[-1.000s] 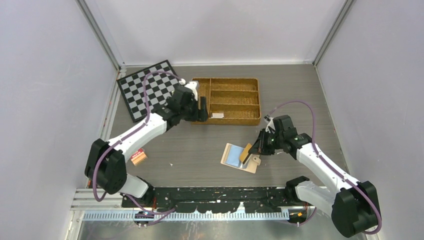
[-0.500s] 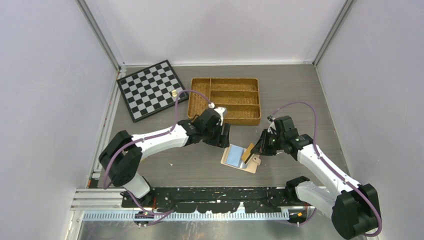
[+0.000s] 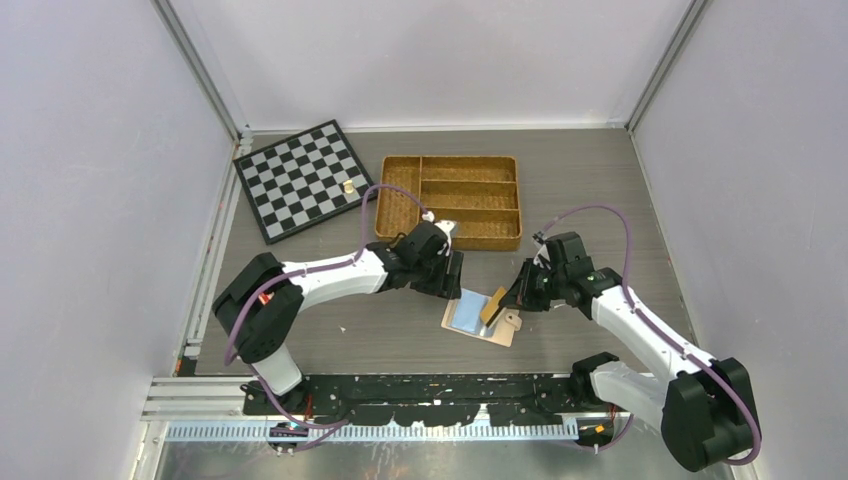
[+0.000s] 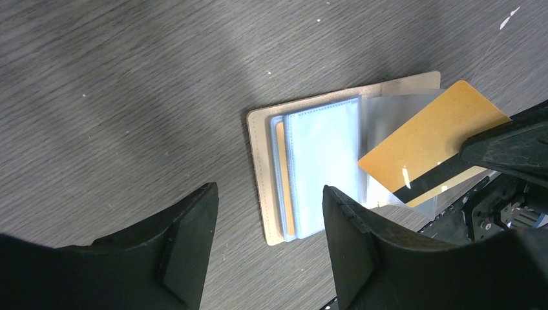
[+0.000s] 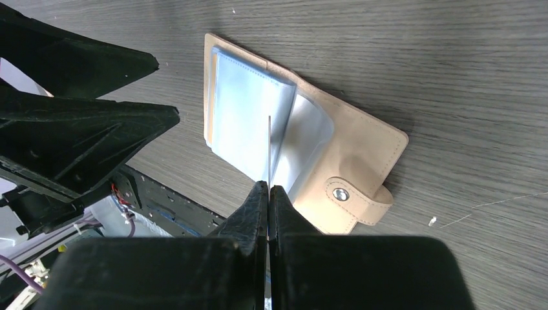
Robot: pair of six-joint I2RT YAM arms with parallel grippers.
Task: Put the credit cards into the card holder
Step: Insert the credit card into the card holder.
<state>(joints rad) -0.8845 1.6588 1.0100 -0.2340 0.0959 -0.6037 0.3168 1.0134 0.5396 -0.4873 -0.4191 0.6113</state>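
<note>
The card holder (image 3: 478, 322) lies open on the table, peach-beige with pale bluish clear sleeves (image 4: 323, 165) and a snap tab (image 5: 354, 197). An orange card edge (image 4: 280, 184) shows inside one sleeve. My right gripper (image 3: 505, 298) is shut on an orange-tan credit card (image 3: 492, 306) with a black stripe (image 4: 430, 148), and holds it tilted over the sleeves; the right wrist view shows the card edge-on (image 5: 268, 145). My left gripper (image 3: 452, 283) is open and empty, low over the holder's left edge (image 4: 270, 190). No separate blue-teal card shows.
A woven wicker divided tray (image 3: 452, 160) stands behind the holder. A checkerboard (image 3: 298, 180) with a small pale piece (image 3: 348, 186) lies at the back left. The black rail of the arm bases (image 3: 430, 390) runs along the near edge.
My left arm has swung from the wicker tray down and right to the holder's left edge, gripper open. My right gripper has stayed over the holder with the orange card.
</note>
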